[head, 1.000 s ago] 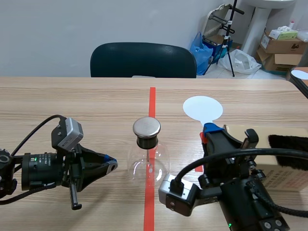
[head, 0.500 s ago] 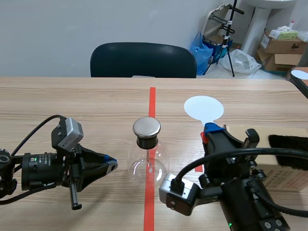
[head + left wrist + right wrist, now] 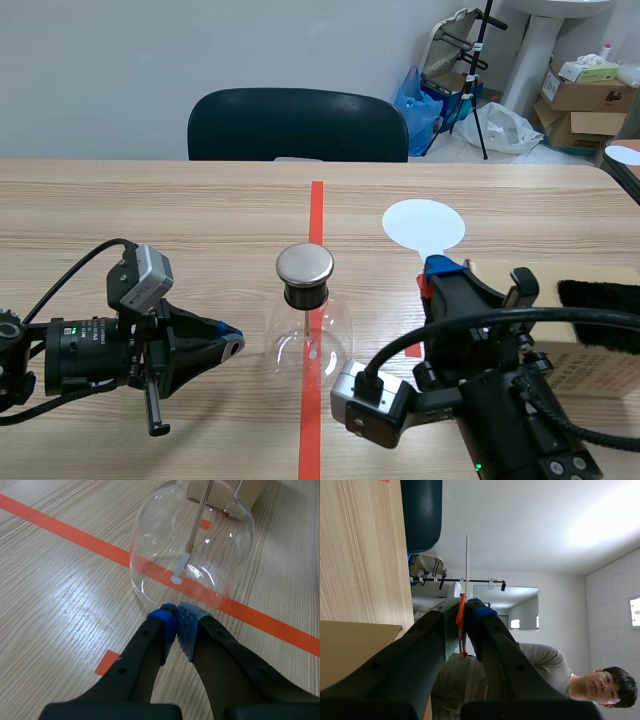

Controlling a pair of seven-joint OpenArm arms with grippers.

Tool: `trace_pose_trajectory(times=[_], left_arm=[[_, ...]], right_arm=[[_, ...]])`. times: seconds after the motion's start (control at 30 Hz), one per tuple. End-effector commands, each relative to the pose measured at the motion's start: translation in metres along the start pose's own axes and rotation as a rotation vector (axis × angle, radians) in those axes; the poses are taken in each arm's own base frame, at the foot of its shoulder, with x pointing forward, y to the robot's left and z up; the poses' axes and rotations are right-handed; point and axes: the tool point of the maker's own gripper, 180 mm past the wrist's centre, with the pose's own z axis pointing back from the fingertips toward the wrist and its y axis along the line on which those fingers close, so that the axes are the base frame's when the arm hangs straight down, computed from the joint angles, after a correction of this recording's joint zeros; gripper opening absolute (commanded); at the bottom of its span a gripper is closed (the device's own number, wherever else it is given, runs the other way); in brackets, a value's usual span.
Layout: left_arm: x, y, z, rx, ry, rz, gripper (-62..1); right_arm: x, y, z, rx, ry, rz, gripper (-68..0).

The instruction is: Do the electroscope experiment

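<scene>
Left wrist cam adds what scene cam hides: left pincer (image 3: 175, 612) closed on nothing, glass flask (image 3: 192, 545) just ahead of its tips on the worktop (image 3: 150, 210), rod (image 3: 196, 527) and leaf (image 3: 176, 579) inside; right pincer (image 3: 465, 609) clamped on the white paddle (image 3: 423, 222), disc ahead of it.

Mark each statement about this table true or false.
1. The clear glass flask with a round metal cap stands on the orange-red tape line. True.
2. The left gripper is clamped round the flask's neck. False: it is shut on nothing, low by the flask's base.
3. The right gripper holds the white round paddle by its orange-red handle. True.
4. The paddle touches the metal cap. False: they are apart.
</scene>
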Motion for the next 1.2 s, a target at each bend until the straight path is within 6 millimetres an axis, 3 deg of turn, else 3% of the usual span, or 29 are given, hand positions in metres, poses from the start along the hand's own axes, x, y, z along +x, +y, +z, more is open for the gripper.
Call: trace_pose_trajectory(times=[0.0, 0.3, 0.9, 1.17], left_arm=[[0.011, -0.001, -0.004, -0.004, -0.042, 0.0, -57.1], [0.011, -0.001, -0.004, -0.004, -0.042, 0.0, -57.1], [0.011, -0.001, -0.004, -0.004, -0.042, 0.0, -57.1], [0.011, -0.001, -0.004, -0.004, -0.042, 0.0, -57.1]], right_arm=[[-0.004, -0.005, -0.004, -0.025, 0.003, 0.013, -66.7], [0.007, -0.005, -0.004, -0.024, -0.062, 0.014, -66.7], [0.066, -0.004, 0.01, -0.022, -0.397, 0.018, -66.7], [0.071, -0.004, 0.012, -0.021, -0.429, 0.019, -66.7]])
